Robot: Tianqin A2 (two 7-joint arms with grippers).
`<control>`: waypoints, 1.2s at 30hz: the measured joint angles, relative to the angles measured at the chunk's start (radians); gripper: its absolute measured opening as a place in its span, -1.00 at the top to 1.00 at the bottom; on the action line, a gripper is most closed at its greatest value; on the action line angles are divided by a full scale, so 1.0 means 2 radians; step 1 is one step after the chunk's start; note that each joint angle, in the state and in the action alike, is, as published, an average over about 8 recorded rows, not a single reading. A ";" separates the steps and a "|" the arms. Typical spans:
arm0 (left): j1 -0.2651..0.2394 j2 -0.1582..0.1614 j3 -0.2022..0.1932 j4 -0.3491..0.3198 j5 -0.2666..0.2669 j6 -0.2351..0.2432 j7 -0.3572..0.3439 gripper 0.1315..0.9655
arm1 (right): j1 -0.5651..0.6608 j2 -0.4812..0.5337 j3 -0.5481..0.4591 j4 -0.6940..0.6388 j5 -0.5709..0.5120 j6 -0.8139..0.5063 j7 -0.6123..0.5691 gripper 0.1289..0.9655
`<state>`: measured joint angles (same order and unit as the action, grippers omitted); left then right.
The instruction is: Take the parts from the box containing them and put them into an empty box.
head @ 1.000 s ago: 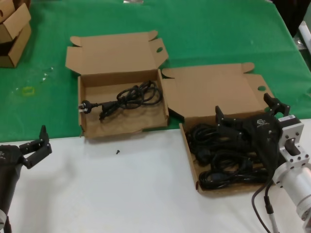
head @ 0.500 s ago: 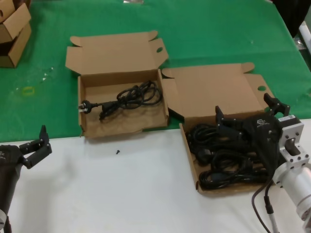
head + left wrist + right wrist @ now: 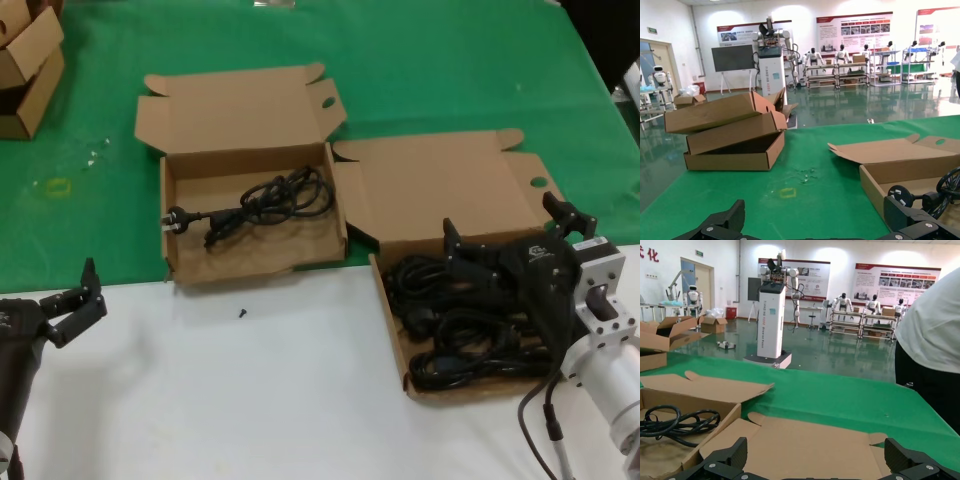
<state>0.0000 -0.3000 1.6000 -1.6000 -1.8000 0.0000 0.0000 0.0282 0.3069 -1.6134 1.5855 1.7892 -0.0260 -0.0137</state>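
Green cloth over rear of desk (image 3: 430, 60), white at front. Item 1: source box (image 3: 392, 330), your right side, lid laid back flat so contents are reachable from above; holds pile of black cords (image 3: 450, 335). Item 2: receiving box (image 3: 172, 235), centre-left, lid also back, w/ one cord (image 3: 265, 200) inside already, plug toward its left wall. Item 3: stacked cartons (image 3: 25, 60), far left, not involved. You had the right gripper (image 3: 505, 240) over the source box, jaws spread wide, nothing held; contact w/ cords can't be told. Left gripper (image 3: 70, 300) waited at near-left desk edge, jaws open, empty. Judged: both arms at rest, grasp not yet made.
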 joint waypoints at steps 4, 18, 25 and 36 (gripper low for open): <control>0.000 0.000 0.000 0.000 0.000 0.000 0.000 -1.00 | 0.000 0.000 0.000 0.000 0.000 0.000 0.000 -1.00; 0.000 0.000 0.000 0.000 0.000 0.000 0.000 -1.00 | 0.000 0.000 0.000 0.000 0.000 0.000 0.000 -1.00; 0.000 0.000 0.000 0.000 0.000 0.000 0.000 -1.00 | 0.000 0.000 0.000 0.000 0.000 0.000 0.000 -1.00; 0.000 0.000 0.000 0.000 0.000 0.000 0.000 -1.00 | 0.000 0.000 0.000 0.000 0.000 0.000 0.000 -1.00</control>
<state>0.0000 -0.3000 1.6000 -1.6000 -1.8000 0.0000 0.0000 0.0282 0.3069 -1.6134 1.5855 1.7892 -0.0260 -0.0137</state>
